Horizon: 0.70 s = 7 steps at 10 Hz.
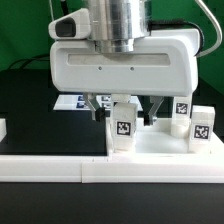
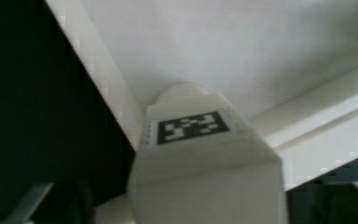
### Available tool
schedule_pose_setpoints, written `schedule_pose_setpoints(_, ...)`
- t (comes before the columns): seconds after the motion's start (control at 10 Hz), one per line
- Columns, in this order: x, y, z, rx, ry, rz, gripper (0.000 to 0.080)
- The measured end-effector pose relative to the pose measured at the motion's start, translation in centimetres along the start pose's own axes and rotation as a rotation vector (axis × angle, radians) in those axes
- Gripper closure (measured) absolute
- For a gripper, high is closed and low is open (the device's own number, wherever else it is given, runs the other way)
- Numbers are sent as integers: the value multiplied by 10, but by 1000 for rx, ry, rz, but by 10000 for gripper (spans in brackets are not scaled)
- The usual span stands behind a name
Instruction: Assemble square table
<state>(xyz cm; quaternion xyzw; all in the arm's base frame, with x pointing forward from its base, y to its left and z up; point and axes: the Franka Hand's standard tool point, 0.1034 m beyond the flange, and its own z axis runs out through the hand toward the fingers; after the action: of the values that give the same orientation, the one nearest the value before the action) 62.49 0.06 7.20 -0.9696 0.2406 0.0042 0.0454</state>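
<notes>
The gripper (image 1: 127, 108) is filling the upper centre of the exterior view, its broad white body hanging low over the slab (image 1: 160, 150), which is lying at lower centre-right against the border wall (image 1: 50, 165) running along the bottom of the frame. Its two dark fingers (image 1: 97, 104) are reaching down on either side of a tagged leg (image 1: 122, 128) standing upright at centre frame; the jaws are wide open around the leg's top, and the pads are not pressing it. In the wrist view that leg (image 2: 197, 150) is rising up the lower centre, tag facing the camera, with the slab (image 2: 247, 50) filling the upper right behind it. Two more legs are standing at the exterior view's right, one (image 1: 181, 117) on the slab's far right corner and another (image 1: 200, 127) on its near right corner. A tag sheet (image 1: 72, 101) is showing at centre-left behind the fingers
</notes>
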Motion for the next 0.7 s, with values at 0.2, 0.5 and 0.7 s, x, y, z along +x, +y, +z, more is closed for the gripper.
schedule_pose_setpoints(0.2, 0, 0, 0, 1, 0, 63, 460)
schedule_pose_setpoints(0.5, 0, 1, 1, 0, 0, 320, 511)
schedule_pose_setpoints(0.7, 3, 2, 0, 3, 10, 590, 511)
